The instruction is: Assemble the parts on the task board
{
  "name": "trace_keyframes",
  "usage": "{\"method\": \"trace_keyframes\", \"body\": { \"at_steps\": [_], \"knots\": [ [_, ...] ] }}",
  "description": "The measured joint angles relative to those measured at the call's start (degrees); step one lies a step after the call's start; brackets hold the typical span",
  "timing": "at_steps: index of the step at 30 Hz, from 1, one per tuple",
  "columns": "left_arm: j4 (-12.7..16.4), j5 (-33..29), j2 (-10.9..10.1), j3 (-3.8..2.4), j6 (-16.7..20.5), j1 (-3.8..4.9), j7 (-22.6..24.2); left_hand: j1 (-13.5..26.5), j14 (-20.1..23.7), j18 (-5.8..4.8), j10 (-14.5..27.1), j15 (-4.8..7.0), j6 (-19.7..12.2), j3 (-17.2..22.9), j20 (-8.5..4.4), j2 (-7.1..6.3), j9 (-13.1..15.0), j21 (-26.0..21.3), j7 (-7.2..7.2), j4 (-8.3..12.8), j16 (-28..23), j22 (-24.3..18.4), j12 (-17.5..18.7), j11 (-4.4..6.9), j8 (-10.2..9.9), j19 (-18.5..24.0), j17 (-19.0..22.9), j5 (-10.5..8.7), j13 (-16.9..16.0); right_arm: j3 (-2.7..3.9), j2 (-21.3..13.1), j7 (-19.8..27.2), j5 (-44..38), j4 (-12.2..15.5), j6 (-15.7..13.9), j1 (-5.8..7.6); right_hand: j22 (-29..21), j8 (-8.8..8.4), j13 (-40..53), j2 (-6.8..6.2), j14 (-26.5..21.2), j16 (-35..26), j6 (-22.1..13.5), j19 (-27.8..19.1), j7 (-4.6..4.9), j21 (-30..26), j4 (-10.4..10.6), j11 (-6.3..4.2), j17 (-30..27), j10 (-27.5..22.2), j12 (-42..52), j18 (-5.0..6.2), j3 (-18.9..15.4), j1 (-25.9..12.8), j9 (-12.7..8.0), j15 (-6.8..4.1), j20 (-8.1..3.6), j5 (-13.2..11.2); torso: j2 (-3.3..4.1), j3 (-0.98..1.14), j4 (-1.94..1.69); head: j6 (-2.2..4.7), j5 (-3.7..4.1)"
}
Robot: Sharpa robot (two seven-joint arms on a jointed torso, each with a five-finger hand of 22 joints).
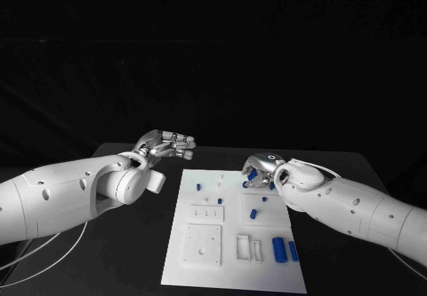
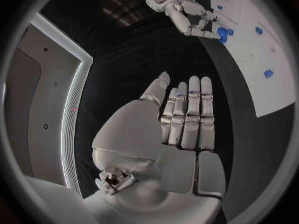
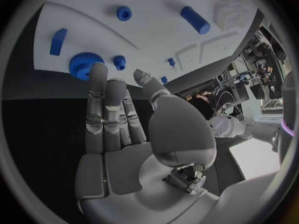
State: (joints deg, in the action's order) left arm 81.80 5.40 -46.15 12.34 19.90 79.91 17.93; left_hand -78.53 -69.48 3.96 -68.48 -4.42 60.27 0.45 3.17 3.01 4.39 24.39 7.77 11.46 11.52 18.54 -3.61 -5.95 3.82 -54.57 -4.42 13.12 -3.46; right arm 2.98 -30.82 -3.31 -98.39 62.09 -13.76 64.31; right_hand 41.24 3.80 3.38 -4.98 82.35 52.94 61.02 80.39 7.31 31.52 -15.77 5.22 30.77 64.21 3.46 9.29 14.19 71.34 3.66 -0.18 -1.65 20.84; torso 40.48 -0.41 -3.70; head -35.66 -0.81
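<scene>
Right hand (image 1: 263, 168), fingers spread, touches a blue gear (image 3: 86, 63) at the task board (image 1: 233, 271) far edge; left hand (image 1: 167, 145) empty, fingers straight, left of board.

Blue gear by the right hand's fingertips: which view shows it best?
The right wrist view: the blue gear sits large and toothed at the right hand's fingertips on the task board. The head view has it mostly hidden behind that hand; the left wrist view shows it small.

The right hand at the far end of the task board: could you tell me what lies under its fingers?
A blue gear-like part sits under the right hand at its fingertips, on the task board. Whether they touch it is unclear.
</scene>
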Motion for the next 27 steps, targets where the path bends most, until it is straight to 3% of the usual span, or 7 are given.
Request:
{"method": "trace_keyframes", "body": {
  "at_steps": [9, 13, 27],
  "knots": [
    [-0.15, 0.03, 0.22, 0.00, -0.04, 0.00, 0.00, 0.00, 0.00, 0.00, 0.00, 0.00, 0.00, 0.00, 0.00, 0.00, 0.00, 0.00, 0.00, 0.00, 0.00, -0.02, 0.00, 0.00, 0.00, 0.00, 0.00, 0.00, 0.00, -0.02, 0.20, -0.29, -1.15, -0.34, 0.59, -0.18, 2.76, 0.00, 0.00, -0.24, 0.01, 0.27, 0.35, 0.40, -0.04, -1.58, 0.08, -0.10, 0.00, 0.52, 0.00, -0.06, 3.07, -0.23, 0.00, -0.01, 0.02, -1.32, 0.74, 0.07, -0.26, 0.37, 0.27],
    [-0.16, 0.04, 0.25, 0.00, -0.07, 0.01, 0.00, 0.00, 0.00, 0.00, 0.00, 0.00, 0.00, 0.00, 0.00, 0.00, 0.00, -0.28, 0.00, 0.00, 0.00, -0.18, 0.00, 0.00, 0.00, -0.42, 0.00, 0.00, 0.00, -0.07, 0.31, -0.45, -1.53, -0.58, 0.74, -0.32, 4.11, -0.01, 0.00, -0.91, 0.01, 0.30, 0.77, 0.70, -0.06, -2.05, 0.11, -0.10, 0.00, 0.92, 0.00, -0.19, 6.46, -0.91, 0.00, -0.01, -0.28, -2.90, 1.07, 0.10, -0.36, 0.50, 0.38],
    [-0.30, 0.05, 0.38, 0.01, -0.19, 0.01, -0.05, 0.23, 0.00, 0.00, 0.00, 0.00, 0.00, 0.00, 0.00, 0.24, 0.01, -0.35, 0.00, 0.00, 0.00, -0.30, 0.00, 0.00, 0.00, -0.41, -0.01, 0.00, 0.01, -0.09, 0.48, -0.79, -2.29, -0.72, 1.07, -0.53, 6.91, -0.01, 0.00, -0.61, 0.01, 0.51, 2.61, 1.12, -0.59, -2.41, 0.92, -0.83, 0.00, 3.69, 0.00, -0.47, 12.88, -1.20, 0.01, -0.43, -0.30, -6.69, 2.04, 0.07, -0.58, 0.81, 0.63]
  ]
}}
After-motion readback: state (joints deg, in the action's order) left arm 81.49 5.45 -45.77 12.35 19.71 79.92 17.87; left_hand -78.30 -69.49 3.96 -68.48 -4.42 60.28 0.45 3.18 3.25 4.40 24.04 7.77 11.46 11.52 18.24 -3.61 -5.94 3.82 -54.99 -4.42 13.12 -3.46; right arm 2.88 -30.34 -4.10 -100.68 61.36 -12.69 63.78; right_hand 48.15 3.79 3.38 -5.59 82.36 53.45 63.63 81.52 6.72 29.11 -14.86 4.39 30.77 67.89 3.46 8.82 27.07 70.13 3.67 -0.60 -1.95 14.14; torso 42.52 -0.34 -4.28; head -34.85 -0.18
